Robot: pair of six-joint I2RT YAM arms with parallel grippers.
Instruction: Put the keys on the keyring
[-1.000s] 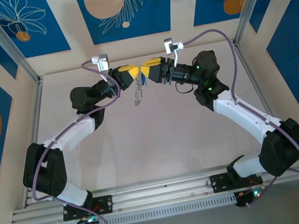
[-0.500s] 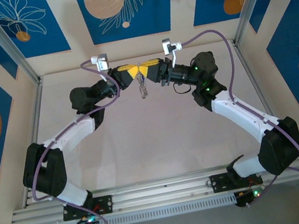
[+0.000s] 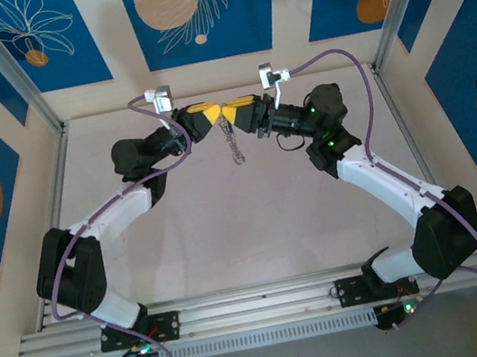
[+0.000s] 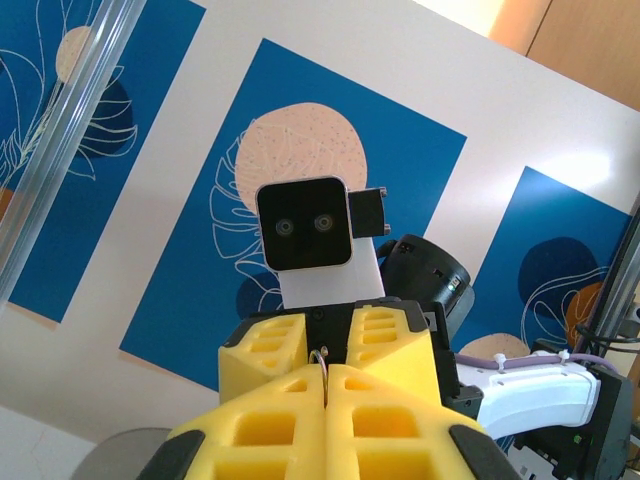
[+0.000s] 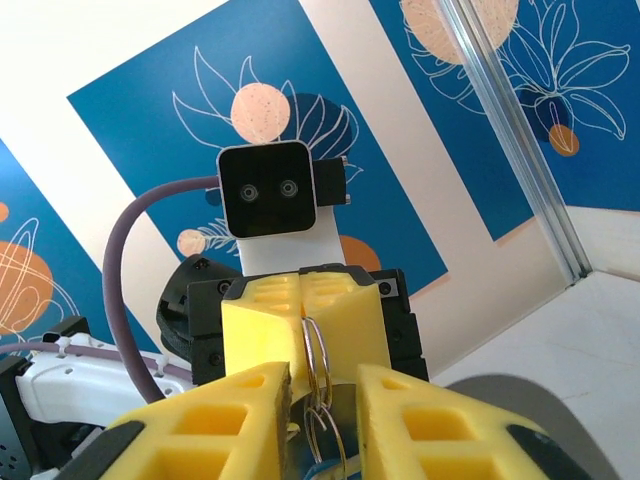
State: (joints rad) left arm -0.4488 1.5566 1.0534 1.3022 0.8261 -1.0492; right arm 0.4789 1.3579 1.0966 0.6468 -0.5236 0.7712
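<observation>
High over the far middle of the table my two grippers meet tip to tip. My left gripper [image 3: 215, 111] [image 4: 326, 378] is shut on the silvery metal ring [image 4: 322, 358] of the keyring. A short chain [image 3: 235, 147] hangs below the meeting point. My right gripper [image 3: 230, 111] [image 5: 322, 388] faces it. Its yellow fingers [image 5: 240, 410] stand a little apart, with the split rings [image 5: 316, 345] running up through the gap. Low in that gap sits the key's blue head [image 5: 323, 473] with a grey metal piece above it that spans from finger to finger. The keyring's tag is hidden.
The pale table [image 3: 246, 223] lies under both raised arms. Metal frame posts [image 3: 15, 74] stand at the back corners, with patterned blue wall panels [image 3: 192, 12] behind. The arm bases sit on the rail [image 3: 259, 303] at the near edge.
My right gripper's jaws have narrowed around the rings and key. Both grippers stayed almost in place. The hanging chain swung from left of the meeting point to right of it.
</observation>
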